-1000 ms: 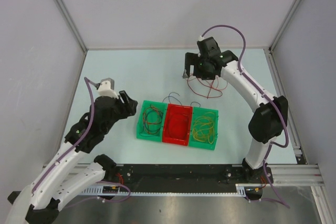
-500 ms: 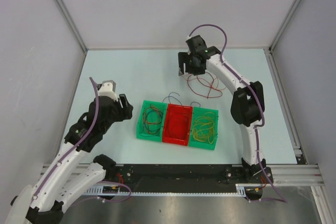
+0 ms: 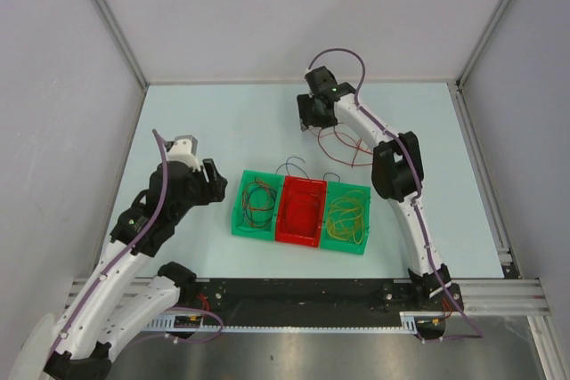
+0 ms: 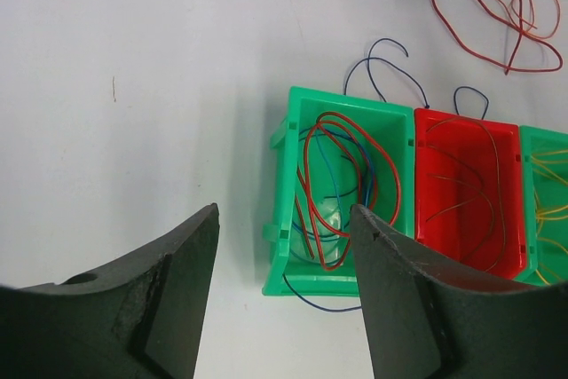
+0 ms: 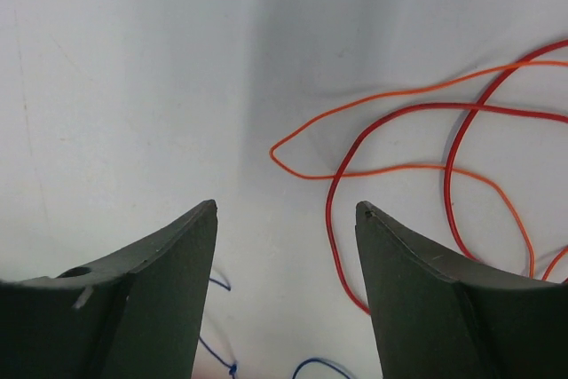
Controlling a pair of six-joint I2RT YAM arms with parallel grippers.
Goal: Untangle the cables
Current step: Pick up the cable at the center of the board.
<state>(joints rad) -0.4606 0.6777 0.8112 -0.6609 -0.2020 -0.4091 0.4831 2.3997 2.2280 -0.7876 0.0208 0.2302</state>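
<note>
Several red and orange cables (image 3: 350, 147) lay tangled on the pale table (image 3: 205, 117) behind the bins, their loops stretched mostly left to right, with open surface all round. Blue cables (image 3: 292, 166) looped just behind the left green bin (image 3: 238, 216) and the red bin (image 3: 298, 239). More cables coiled inside those two and the right green bin (image 3: 346, 249). The right gripper (image 5: 286, 210) hung spread at the tangle's left edge. The left gripper (image 4: 284, 215) stood spread, left of the bins. Grey walls (image 3: 267, 15) enclosed the table.
</note>
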